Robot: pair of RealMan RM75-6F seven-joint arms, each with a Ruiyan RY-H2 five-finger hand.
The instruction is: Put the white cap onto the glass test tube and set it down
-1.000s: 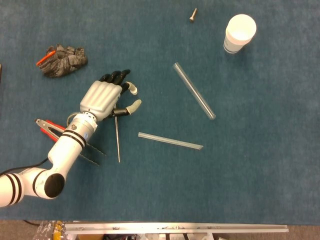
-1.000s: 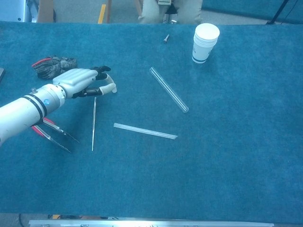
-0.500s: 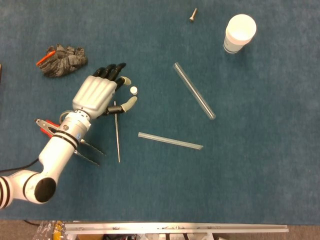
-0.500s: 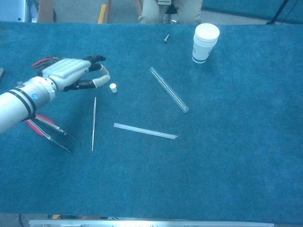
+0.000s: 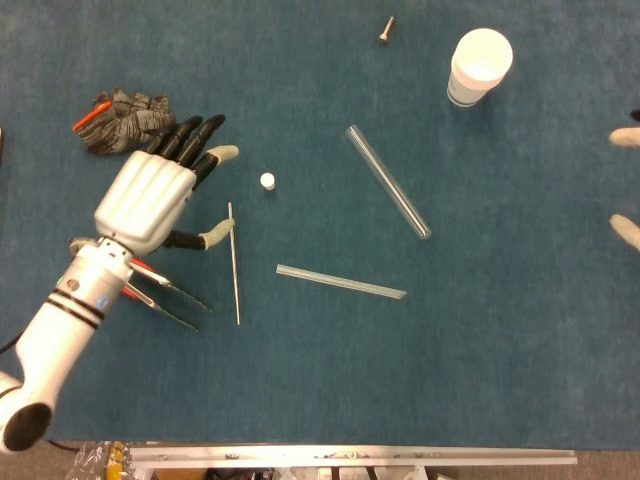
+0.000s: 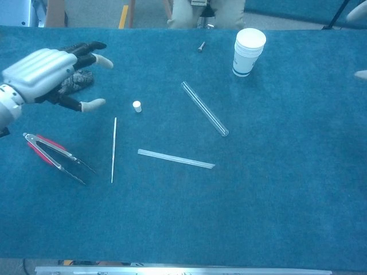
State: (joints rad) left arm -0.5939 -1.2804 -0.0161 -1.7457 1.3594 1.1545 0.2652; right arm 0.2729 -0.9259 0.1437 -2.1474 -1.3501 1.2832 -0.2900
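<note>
The left hand point(image 5: 150, 200) hung over the left part of the blue table point(image 5: 480, 350), its fingers point(image 5: 190, 135) spread apart and its thumb held out to the side, with nothing in its grasp. In the chest view the same hand point(image 6: 43, 71) stood clear above the cloth, in front of a crumpled grey glove point(image 6: 74, 82) with a red edge, which it partly hid. Just beside the thumb tip lay a thin metal rod point(image 5: 234, 265), pointing roughly toward the robot. Red-handled tongs point(image 6: 54, 157) lay near the wrist, partly under the forearm in the head view.

The white cap point(image 5: 267, 181) sat upright on the table by itself, to the right of the fingers, touching neither the hand nor the rod. The glass tube point(image 5: 388, 181) lay flat and slantwise further right, well apart from the cap, one end toward the far side and the other toward the near side. Between the rod and the tube, nearer the robot, a clear flat strip point(image 5: 340, 282) lay almost crosswise.

Beyond the tube stood a stack of white paper cups point(image 5: 479, 66), and a small bolt point(image 5: 386, 30) lay near the far edge.

Of the right hand point(image 5: 626, 185) only two pale fingertips showed at the right edge of the head view; how it was held could not be told.
</note>
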